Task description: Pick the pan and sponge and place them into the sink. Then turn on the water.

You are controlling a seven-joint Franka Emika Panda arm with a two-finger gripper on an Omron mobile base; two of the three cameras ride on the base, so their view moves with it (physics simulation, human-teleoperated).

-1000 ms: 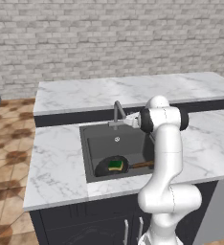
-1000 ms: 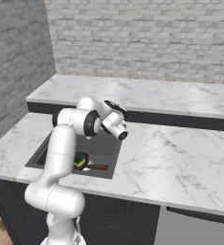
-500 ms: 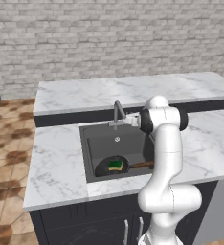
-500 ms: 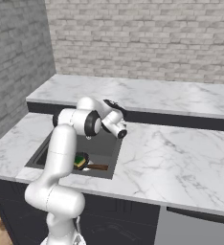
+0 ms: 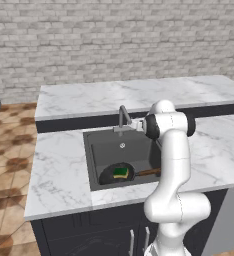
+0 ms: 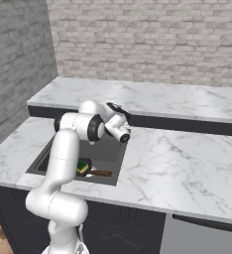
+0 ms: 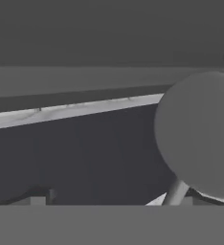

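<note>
While no writing is legible, the gripper (image 5: 135, 125), jaw state unclear, nears the faucet (image 5: 122, 118).

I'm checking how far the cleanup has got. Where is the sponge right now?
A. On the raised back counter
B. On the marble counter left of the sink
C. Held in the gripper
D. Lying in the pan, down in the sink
D: the left base view shows the yellow-green sponge resting inside the black pan, which sits on the floor of the sink.
</note>
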